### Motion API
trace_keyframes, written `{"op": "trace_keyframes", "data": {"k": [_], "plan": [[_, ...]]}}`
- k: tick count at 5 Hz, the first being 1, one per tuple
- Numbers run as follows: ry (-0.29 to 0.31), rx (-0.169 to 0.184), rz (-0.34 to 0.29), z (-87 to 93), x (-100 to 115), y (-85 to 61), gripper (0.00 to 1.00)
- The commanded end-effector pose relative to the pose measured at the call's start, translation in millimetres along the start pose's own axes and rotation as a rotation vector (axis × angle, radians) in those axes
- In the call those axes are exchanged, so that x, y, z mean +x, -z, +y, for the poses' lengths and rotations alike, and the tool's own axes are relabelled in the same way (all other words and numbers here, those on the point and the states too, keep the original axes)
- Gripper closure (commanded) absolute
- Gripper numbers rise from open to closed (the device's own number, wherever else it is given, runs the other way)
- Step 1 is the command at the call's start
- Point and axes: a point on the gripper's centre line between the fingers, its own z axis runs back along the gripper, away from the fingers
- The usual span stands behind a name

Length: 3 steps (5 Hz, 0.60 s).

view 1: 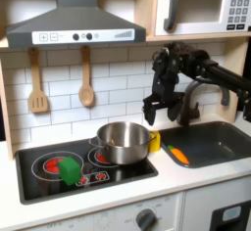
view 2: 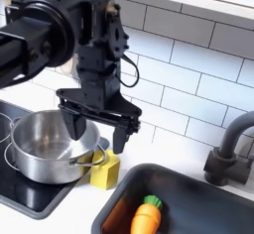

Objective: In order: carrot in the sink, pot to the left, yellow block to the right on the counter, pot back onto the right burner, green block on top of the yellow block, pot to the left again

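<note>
Steel pot (view 1: 123, 142): shiny stainless vessel standing upright on the right burner (view 1: 106, 158) of the black cooktop (view 1: 39, 181) in the first exterior view; its interior looks empty in the second exterior view.
Pot handling: judged rigid, smooth and slippery on its wall, light for its size; likely to slide easily on the glossy panel. Best purchase is judged to be the thin rim, pinched with one finger inside and one outside, or a side handle (view 2: 91, 161).
Green block (view 1: 70, 169): lies on the left part of the cooktop in the first exterior view, well apart from the pot. Judged light and hard, with flat faces suited to a pinch.
Yellow block (view 2: 105, 169): sits on the cream counter (view 1: 118, 201), touching or just beside the pot's side nearest the sink. Flat opposite faces offer the hold; the pot crowds one side.
Gripper (view 2: 96, 132): fingers spread apart, holding nothing, hanging above the pot's rim on the sink side in the second exterior view.
Carrot (view 2: 146, 218): lies in the dark grey sink (view 2: 213, 216), near the end closest to the counter. Step one is judged complete.
Next step: judged to be dragging the pot towards the first exterior view's left.
</note>
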Motion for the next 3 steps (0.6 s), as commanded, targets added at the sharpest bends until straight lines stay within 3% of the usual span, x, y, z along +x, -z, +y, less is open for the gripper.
{"op": "trace_keyframes", "data": {"k": [1, 3], "plan": [[-0.035, 0.019, 0.025, 16.1, 4.6, -5.7, 0.00], [-0.100, 0.038, 0.052, 40.5, 14.7, 3.9, 0.00]]}}
